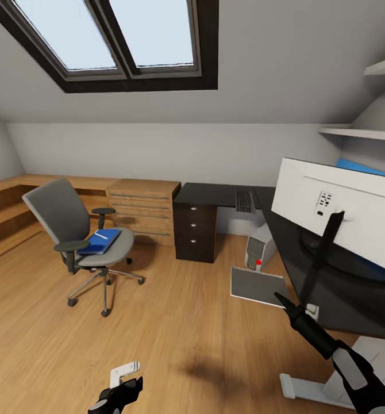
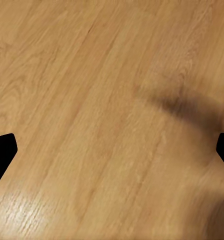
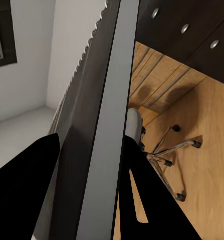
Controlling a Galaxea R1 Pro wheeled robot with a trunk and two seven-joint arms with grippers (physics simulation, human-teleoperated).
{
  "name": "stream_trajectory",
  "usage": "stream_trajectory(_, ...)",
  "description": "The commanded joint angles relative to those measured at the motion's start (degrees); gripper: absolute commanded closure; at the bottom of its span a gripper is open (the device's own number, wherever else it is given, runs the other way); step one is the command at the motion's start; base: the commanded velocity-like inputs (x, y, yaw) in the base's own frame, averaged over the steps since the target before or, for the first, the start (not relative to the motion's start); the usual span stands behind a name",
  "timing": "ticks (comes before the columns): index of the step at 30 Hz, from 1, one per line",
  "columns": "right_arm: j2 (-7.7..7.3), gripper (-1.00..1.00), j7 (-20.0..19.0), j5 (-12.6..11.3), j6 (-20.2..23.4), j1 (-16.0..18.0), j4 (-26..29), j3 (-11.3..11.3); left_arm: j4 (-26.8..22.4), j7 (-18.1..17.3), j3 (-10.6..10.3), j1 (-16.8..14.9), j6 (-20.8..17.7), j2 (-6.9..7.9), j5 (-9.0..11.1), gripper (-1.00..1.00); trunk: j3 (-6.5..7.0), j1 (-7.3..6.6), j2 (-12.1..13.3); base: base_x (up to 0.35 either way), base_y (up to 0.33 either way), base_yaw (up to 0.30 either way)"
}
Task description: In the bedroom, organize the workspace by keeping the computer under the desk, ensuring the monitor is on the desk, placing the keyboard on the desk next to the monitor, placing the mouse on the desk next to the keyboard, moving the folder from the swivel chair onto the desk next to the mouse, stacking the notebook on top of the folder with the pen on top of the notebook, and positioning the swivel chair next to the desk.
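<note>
– Grey notebook [image 1: 255, 284]: where is it?
– It is clamped at its near edge by the right end effector [image 1: 281, 299] and held off the floor just beside the front edge of the worktop [image 1: 227, 195]. In the right wrist view the notebook [image 3: 109, 125] appears edge-on between the two black fingers [image 3: 21, 195], with its spiral binding along one side.
– Left end effector?
– The left end effector [image 1: 126, 382] hangs low over the wooden floor [image 1: 187, 345] and holds nothing. In the left wrist view its fingertips [image 2: 1, 150] sit at opposite edges, spread wide, with bare boards between them.
– Chair and its load?
– The swivel chair [image 1: 72, 224] stands well apart from the worktop, near the light wooden chest [image 1: 143, 210]. The blue folder [image 1: 100, 241] lies on the seat, and the white pen [image 1: 102, 235] lies on top of the folder.
– Items on the worktop?
– The monitor [image 1: 342, 213] stands on it with its white back to the camera, on a black stem. The keyboard [image 1: 243, 201] lies flat farther back, near the corner of the L and apart from the monitor.
– Computer?
– The pale tower [image 1: 261, 246] stands on the floor under the worktop, beside the dark drawer unit [image 1: 195, 233]. No mouse can be made out.
</note>
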State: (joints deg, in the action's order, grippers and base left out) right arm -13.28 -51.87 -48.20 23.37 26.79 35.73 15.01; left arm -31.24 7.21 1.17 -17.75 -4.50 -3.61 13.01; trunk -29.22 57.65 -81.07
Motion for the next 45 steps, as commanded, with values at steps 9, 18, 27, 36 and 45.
stream_trajectory(9, 0.11, 1.00, 3.15, -0.33, 0.67, 0.02, 0.32, -0.14, -0.13, 0.25, 0.07, 0.00, -0.33, 0.08, 0.35, -1.00, 1.56, -1.99, 3.59, 0.000, 0.000, 0.000)
stream_trajectory(18, 1.38, 1.00, 14.66, -0.52, 1.39, 0.10, 8.29, -0.24, -0.03, 0.26, 0.06, 0.00, -0.33, 0.09, 0.35, -1.00, 3.18, -3.96, 7.20, 0.000, 0.000, 0.000)
stream_trajectory(27, 2.72, 1.00, 30.85, -0.51, 6.00, 0.15, 16.56, -0.26, 0.59, 0.24, 0.06, 0.00, -0.33, 0.09, 0.35, -1.00, 4.79, -5.94, 10.81, 0.000, 0.000, 0.000)
stream_trajectory(36, 3.92, 1.00, 39.38, -0.43, 8.35, 0.19, 19.66, -0.46, 1.01, 0.18, 0.06, 0.00, -0.33, 0.09, 0.35, -1.00, 5.15, -6.38, 11.61, 0.000, 0.000, 0.000)
stream_trajectory(45, 5.64, 1.00, 37.74, -0.44, 8.48, 0.19, 19.95, -0.27, 1.80, 0.16, 0.12, 0.00, -0.26, 0.21, 0.38, -1.00, 5.15, -6.38, 11.61, 0.010, 0.001, 0.000)
